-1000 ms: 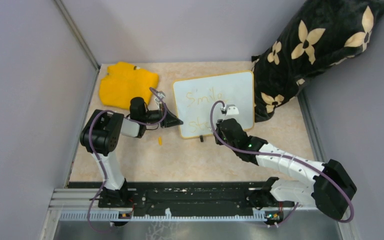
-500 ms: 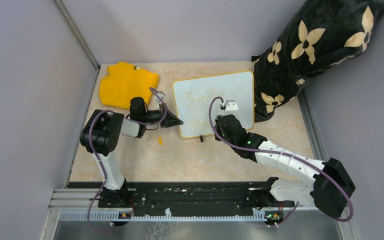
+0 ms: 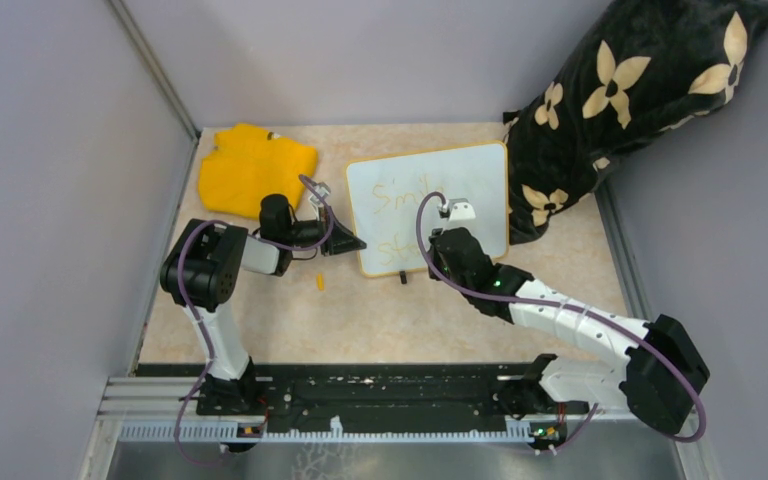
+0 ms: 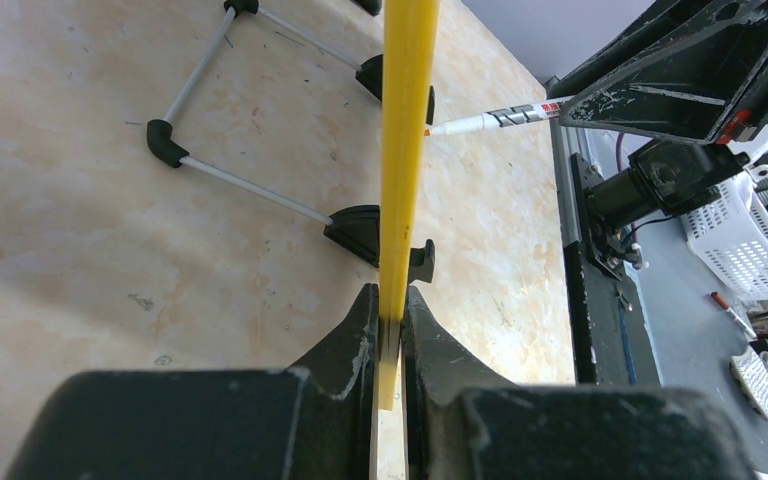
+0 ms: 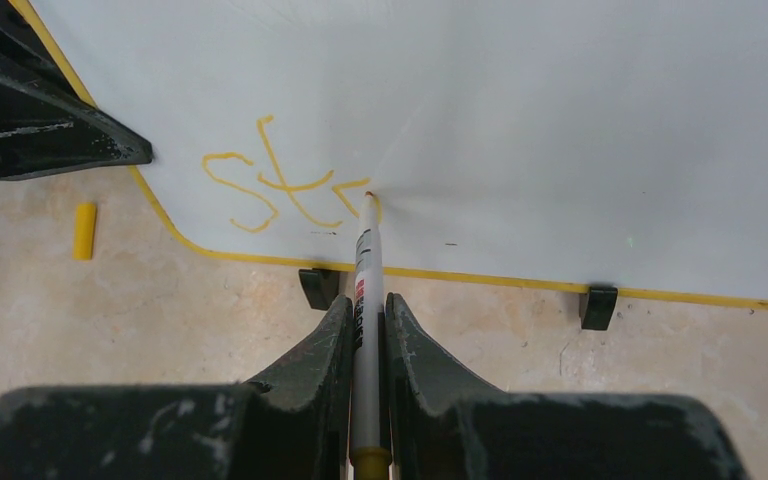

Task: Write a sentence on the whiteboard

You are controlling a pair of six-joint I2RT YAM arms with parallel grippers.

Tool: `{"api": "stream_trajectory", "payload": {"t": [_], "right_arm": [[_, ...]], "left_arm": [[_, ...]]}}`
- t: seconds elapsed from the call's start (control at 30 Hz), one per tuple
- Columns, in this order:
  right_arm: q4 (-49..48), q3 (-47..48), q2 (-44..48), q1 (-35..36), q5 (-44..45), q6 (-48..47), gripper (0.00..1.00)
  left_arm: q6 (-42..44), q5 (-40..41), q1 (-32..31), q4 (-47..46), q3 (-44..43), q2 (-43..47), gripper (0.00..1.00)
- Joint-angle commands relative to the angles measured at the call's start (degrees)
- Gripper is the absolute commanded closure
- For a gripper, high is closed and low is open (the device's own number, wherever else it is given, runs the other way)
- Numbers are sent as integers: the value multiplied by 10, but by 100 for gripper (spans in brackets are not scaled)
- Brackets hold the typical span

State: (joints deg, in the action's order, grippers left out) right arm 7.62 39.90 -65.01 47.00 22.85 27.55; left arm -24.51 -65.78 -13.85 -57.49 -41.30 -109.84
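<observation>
Now R gripper [image 5: 365, 308] w/ marker [image 5: 365, 250] shifted slightly on whiteboard [image 5: 560, 120]; L gripper [image 4: 390, 300] unchanged.

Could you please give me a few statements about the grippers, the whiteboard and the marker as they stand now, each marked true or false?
1. The left gripper is clamped on the yellow edge of the whiteboard. True.
2. The right gripper is open and holds nothing. False: it is shut on a marker.
3. The marker's tip meets the board at the end of the lower line of writing. True.
4. The yellow cloth lies draped over the whiteboard. False: it lies on the table to the board's left, apart from it.
</observation>
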Motion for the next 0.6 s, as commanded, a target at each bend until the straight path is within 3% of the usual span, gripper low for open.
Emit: {"api": "stream_trajectory", "payload": {"t": [0.0, 0.57], "right_arm": [[-25, 21, -2, -6, 25, -8, 100], [-6, -25, 44, -6, 21, 11, 100]], "left_arm": [[7, 16, -4, 37, -1, -6, 100], [6, 16, -4, 37, -1, -5, 100]]}}
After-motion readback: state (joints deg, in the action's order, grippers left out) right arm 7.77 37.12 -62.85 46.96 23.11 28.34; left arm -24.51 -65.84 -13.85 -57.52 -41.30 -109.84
